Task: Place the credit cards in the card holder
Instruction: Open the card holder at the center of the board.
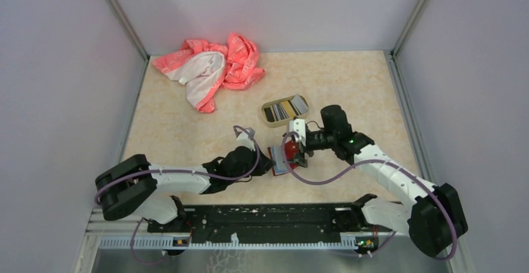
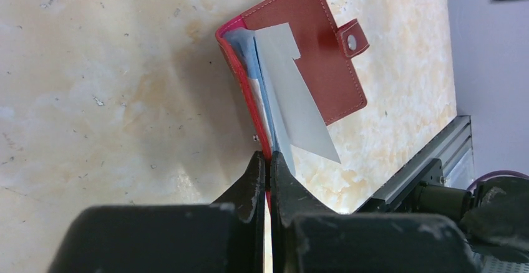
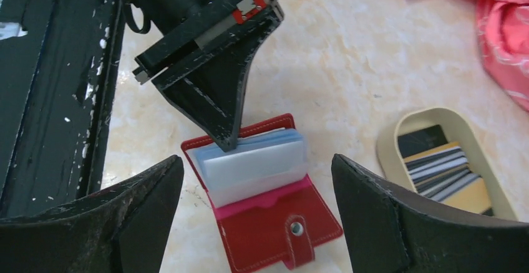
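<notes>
- The left gripper [image 2: 269,158] pinches the edge of the wallet [image 3: 274,223], fingers pressed together on it.
- The right gripper [image 3: 257,161] hangs just above the wallet, jaws spread wide, holding nothing.
- The wallet lies open on the table [image 1: 187,136], its pale pockets fanned up.
- The cards [image 3: 440,164] lie in the tray [image 3: 383,145], near the wallet.

Beige marbled counter [image 1: 187,136]: pink-white cloth [image 1: 212,67] far left, tan tray [image 3: 390,145] of credit cards [image 3: 443,167] centre, red card holder [image 3: 268,235] nearer.

Dark-red card holder [image 3: 268,235] with pale blue-white sleeves [image 3: 249,167]; tan tray [image 3: 430,112] of gold, grey, dark credit cards [image 3: 446,170]; pink-and-white patterned cloth [image 1: 212,70] upper left; beige marbled worktop [image 1: 349,80].
</notes>
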### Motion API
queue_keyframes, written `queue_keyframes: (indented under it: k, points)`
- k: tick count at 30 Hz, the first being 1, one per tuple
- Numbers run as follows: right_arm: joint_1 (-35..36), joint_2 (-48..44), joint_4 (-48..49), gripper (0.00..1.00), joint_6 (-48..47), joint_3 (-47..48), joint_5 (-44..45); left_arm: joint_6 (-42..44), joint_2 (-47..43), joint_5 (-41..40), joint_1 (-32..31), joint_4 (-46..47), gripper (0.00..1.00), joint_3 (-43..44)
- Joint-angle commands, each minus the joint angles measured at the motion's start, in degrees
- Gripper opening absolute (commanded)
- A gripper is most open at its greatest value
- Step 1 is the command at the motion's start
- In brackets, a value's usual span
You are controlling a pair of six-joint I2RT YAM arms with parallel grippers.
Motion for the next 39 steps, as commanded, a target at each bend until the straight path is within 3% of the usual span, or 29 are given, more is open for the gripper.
queue_keyframes:
  k: [1, 6, 21, 30, 34, 39]
  points:
    - [4.6, 3.8, 3.0, 0.88, -1.6, -1.4, 4.4, -1.2, 2.0, -0.5, -0.1, -2.0, 0.0, 2.3]
    - [9.3, 9.2, 5.2, 0.9, 1.7, 0.0, 18.8, -2.6, 1.4, -2.1, -0.2, -3.8, 0.0, 2.8]
    - [14.8, 15.6, 5.1, 0.95, 1.5, 1.5, 26.7, -4.1, -1.0, -1.9, -0.2, -1.0, 0.0, -0.2]
    - [14.6, 14.9, 8.3, 0.84, 5.1, 1.7, 33.0, -4.2, -1.1, -1.0, -0.3, -0.4, 0.0, -1.4]
    - [13.8, 15.2, 8.5, 0.73, 6.3, 2.1, 35.3, -4.3, -1.5, -1.4, -0.3, -0.3, 0.0, -2.2]
    - [10.8, 15.2, 7.2, 0.74, 6.9, 2.7, 35.6, -4.9, -2.8, -3.2, -0.2, -1.2, 0.0, -3.7]
